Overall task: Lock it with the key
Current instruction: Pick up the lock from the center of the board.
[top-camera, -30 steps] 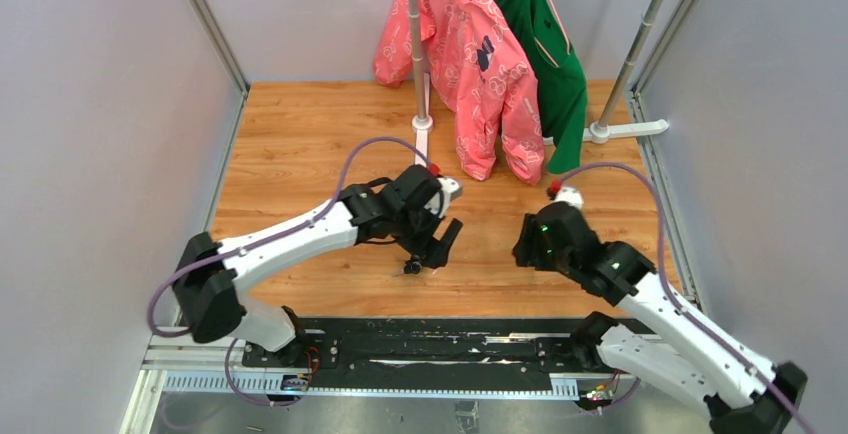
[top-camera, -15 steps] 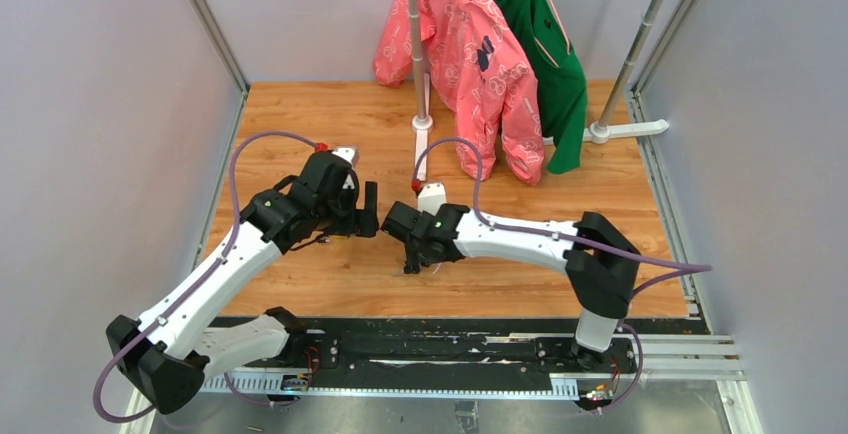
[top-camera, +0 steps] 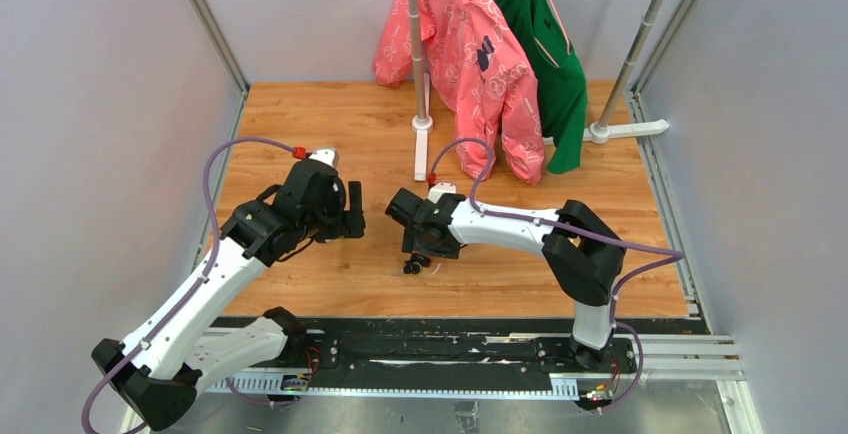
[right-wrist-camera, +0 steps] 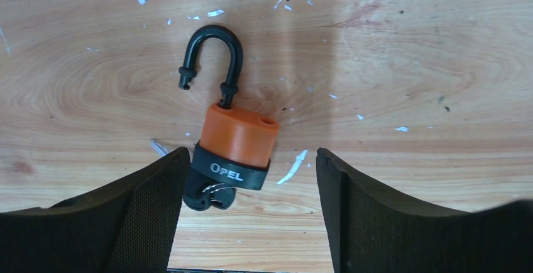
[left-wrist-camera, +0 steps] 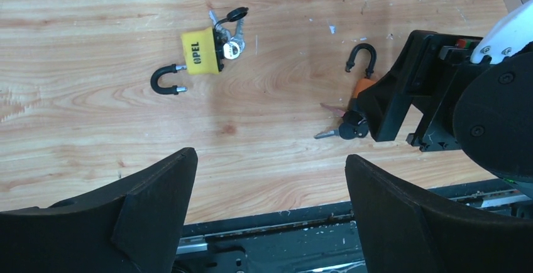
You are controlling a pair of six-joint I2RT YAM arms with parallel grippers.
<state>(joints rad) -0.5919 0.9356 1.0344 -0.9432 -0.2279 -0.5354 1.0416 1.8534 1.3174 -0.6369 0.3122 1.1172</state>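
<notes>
Right fingers (right-wrist-camera: 151, 216) wide astride orange padlock (right-wrist-camera: 242, 138); left fingers (left-wrist-camera: 157, 204) wide; yellow padlock (left-wrist-camera: 201, 51): left wrist only.

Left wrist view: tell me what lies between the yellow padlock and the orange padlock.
Bare table: between the yellow padlock and the orange padlock only wood with small white flecks, plus the yellow padlock's own keys. The left wrist view shows it.

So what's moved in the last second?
The left gripper pulled away to the left of the orange padlock, open and empty. The right gripper swung in from the right and now straddles that padlock, jaws open, not gripping. The padlock, the pink jacket and the green jacket stayed put.
</notes>
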